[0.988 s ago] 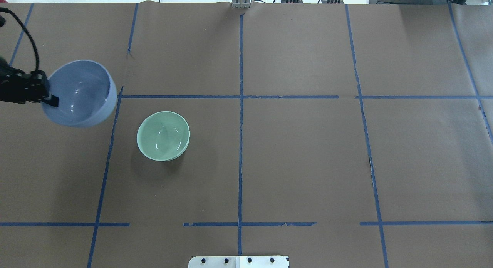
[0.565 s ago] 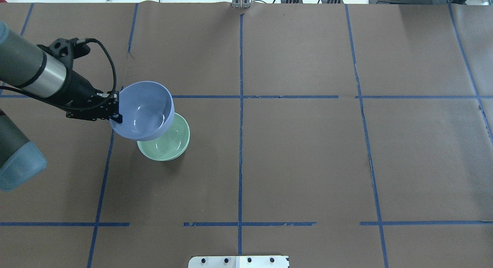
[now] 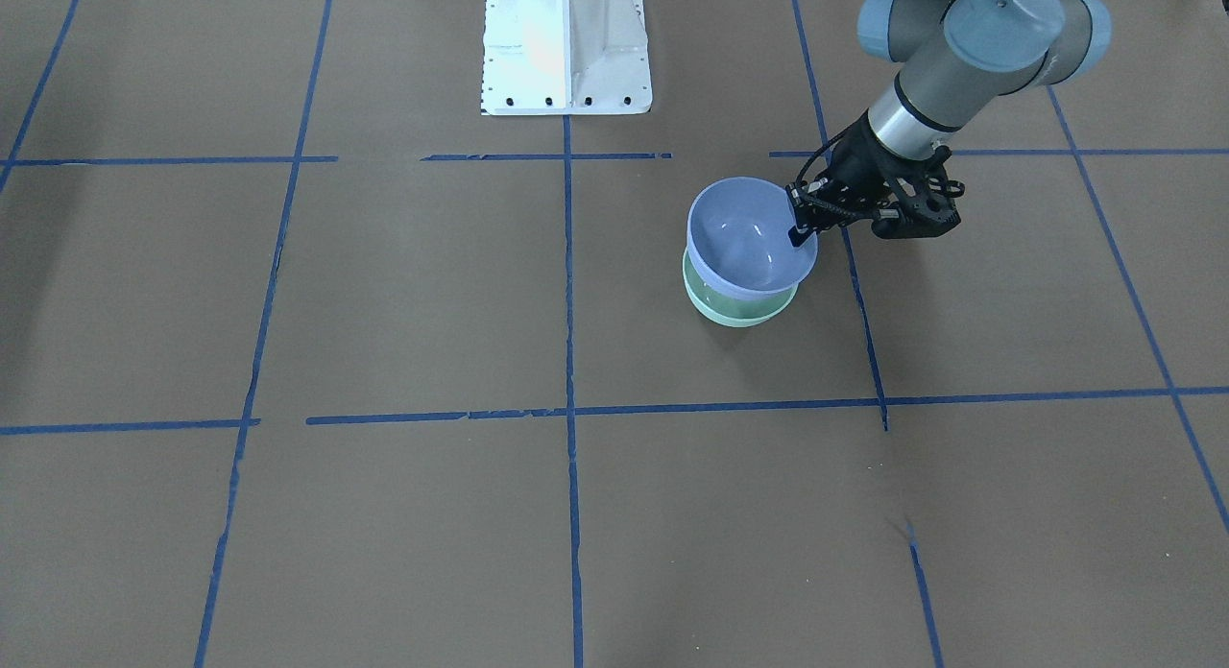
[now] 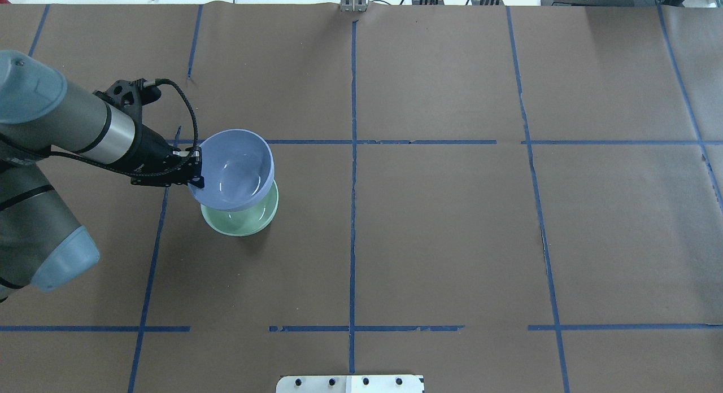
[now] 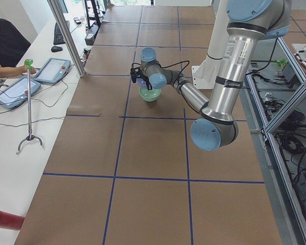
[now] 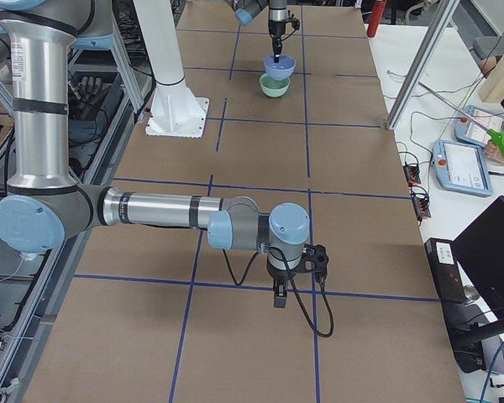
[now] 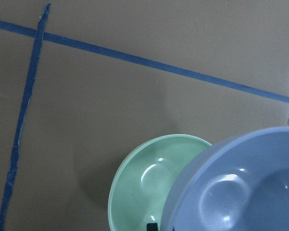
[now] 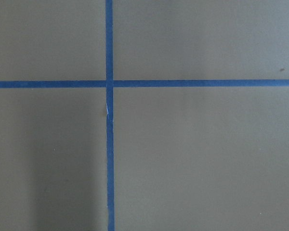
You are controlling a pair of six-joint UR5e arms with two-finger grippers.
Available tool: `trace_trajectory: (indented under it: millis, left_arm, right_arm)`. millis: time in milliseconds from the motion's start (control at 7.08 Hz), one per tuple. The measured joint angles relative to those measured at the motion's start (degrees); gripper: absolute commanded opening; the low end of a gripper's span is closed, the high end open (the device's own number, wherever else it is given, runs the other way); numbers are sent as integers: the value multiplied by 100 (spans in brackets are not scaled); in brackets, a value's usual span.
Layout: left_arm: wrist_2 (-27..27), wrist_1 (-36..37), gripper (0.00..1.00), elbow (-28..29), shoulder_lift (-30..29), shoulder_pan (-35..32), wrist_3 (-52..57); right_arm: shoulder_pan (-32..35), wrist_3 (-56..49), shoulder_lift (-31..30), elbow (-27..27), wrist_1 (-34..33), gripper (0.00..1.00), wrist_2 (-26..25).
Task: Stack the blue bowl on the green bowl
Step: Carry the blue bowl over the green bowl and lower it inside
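Lower bowl: the round, glossy, pale mint-green bowl stands upright on the brown paper-covered table, which is marked with blue tape lines.
Upper bowl: the round, glossy, periwinkle-blue bowl is mouth up and slightly tilted over the green bowl, hiding part of it in every view.
Gap: in the right-side view the blue bowl seems to hang just above the green bowl rather than sit in it, but both are small there.
Left arm: the black two-finger left gripper is clamped on the blue bowl's rim, one finger inside the bowl and one outside.
Right arm: the right gripper is well apart from the green bowl, high over the table. Only the side view shows it, and its fingers are wide open.
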Motion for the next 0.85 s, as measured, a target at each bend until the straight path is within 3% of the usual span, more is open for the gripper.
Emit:
trace_trajectory:
  millis: [424,565,847]
  left_arm:
    - [29,-30,0,30,84,86,33]
    - [28,-31,99,29,87,94,39]
    - [23,-50,100,104,85,108,89]
  right_arm:
    - [0,0,0,0,-4,100,-1]
    - [0,0,0,0,-3,100,-1]
    - [0,0,0,0,0,100,-2]
